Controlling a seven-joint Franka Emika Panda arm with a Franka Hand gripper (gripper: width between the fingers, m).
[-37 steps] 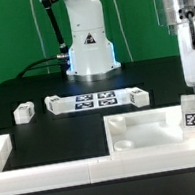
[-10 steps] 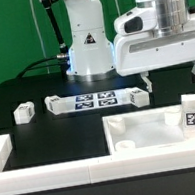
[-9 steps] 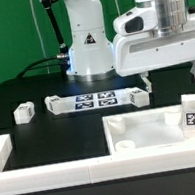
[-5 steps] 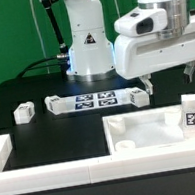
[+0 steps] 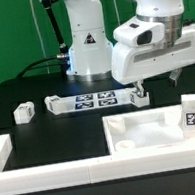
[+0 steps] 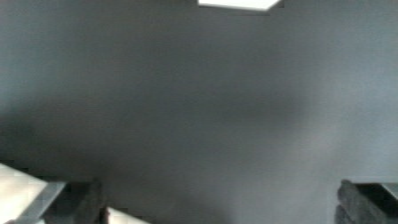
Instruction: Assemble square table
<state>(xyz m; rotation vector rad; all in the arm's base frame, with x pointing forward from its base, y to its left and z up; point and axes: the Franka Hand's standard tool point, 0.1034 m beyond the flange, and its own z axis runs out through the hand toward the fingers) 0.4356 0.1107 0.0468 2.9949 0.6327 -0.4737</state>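
White plastic square table slab (image 5: 151, 130) lies flat on the black table (image 5: 50, 133) at the front, on the exterior view's right, rimmed face up like a tray. In it: one short white tagged leg (image 5: 192, 113), upright, at the slab's right side, tag toward the camera. Nothing else is visible inside; a small round socket shows in each left corner.

Three more short white legs lie loose on the table, well apart from the slab: the far-left leg (image 5: 25, 112), the second leg (image 5: 56, 104) just beside the marker board (image 5: 94, 99), and the third leg (image 5: 137, 97) at the board's other end.

White two-finger gripper (image 5: 160, 80) hangs above the table behind the slab, near the third leg. Its jaws are wide apart and hold nothing. In the wrist view the dark fingertips (image 6: 365, 200) flank bare table.

Long low white border rail (image 5: 47, 176) runs along the front edge.
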